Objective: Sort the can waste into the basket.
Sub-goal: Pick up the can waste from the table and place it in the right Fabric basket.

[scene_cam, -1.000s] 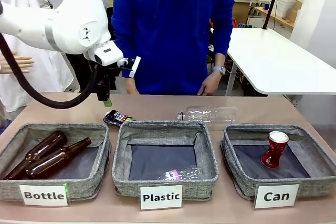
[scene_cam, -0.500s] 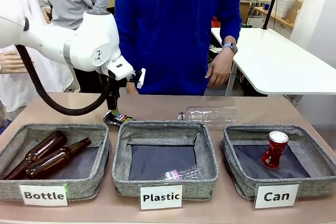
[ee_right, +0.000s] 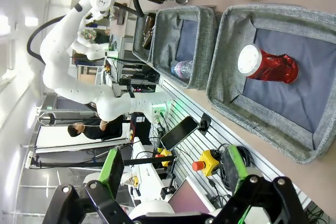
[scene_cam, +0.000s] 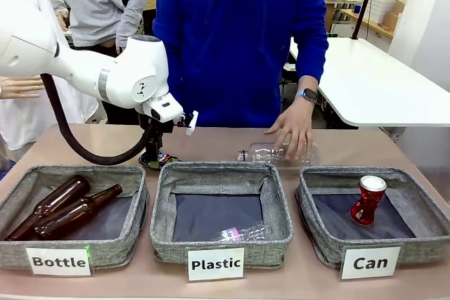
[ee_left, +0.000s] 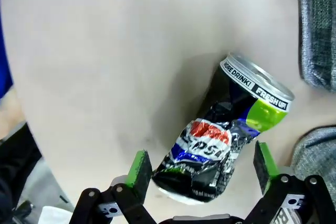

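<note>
The flattened black can (ee_left: 210, 145) with colourful print lies on the table between the green pads of my left gripper (ee_left: 202, 166), whose jaws stand open on either side of it. From the front, that gripper (scene_cam: 153, 154) hangs low over the black can (scene_cam: 167, 159), just behind the "Plastic" basket. A crushed red can (scene_cam: 368, 200) with a silver top stands in the grey basket labelled "Can" (scene_cam: 422, 242) at the right. My right gripper (ee_right: 173, 166) is open and holds nothing, well away from the red can (ee_right: 268, 64) in its basket (ee_right: 231, 40).
The "Plastic" basket (scene_cam: 219, 240) holds a small clear bottle, and the "Bottle" basket (scene_cam: 70, 244) holds two brown bottles. A person in blue stands at the far side, one hand (scene_cam: 294, 126) on a clear plastic bottle (scene_cam: 271, 154) lying behind the baskets.
My left arm has swung right and come down so its open jaws now flank the black can. The person's hand has dropped onto the clear bottle.
</note>
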